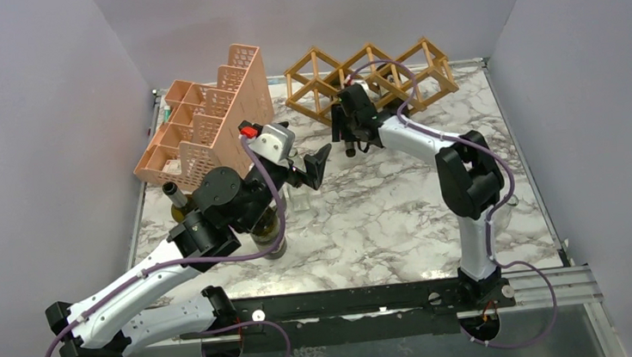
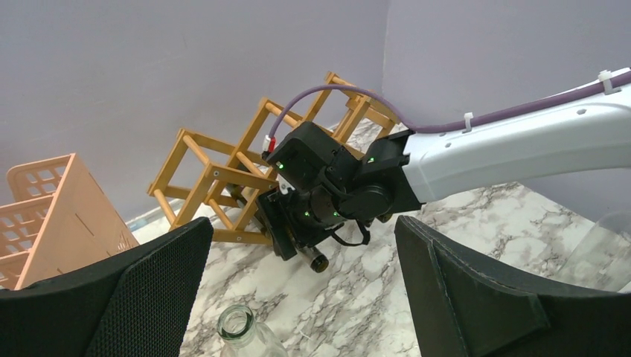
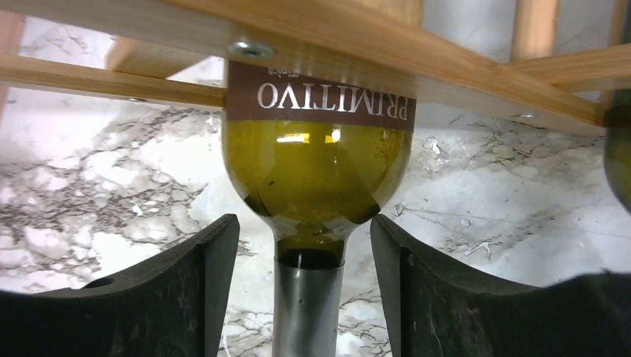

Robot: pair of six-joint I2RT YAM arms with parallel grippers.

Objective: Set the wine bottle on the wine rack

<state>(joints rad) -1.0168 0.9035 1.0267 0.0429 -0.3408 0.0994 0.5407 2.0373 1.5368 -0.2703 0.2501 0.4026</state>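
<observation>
Over the marble table (image 1: 368, 217), our right gripper (image 3: 303, 245) gapes astride the wine bottle (image 3: 316, 171). Retreating crooked, we'd drag it off the wine rack (image 3: 446, 71)

Wine bottle (image 3: 316, 171) olive-green glass, brown label (image 3: 320, 104); wine rack (image 3: 461, 82) golden-brown wood; table (image 1: 368, 217) white marble, grey veins.

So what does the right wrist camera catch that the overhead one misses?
Only the right wrist view: the wine bottle up close, its PRIMITIVO label readable, its neck between the right jaws, touching neither. Only the overhead view: the pink organizer, the left arm and another bottle beside it. Both: the wine rack and the marble table.
</observation>
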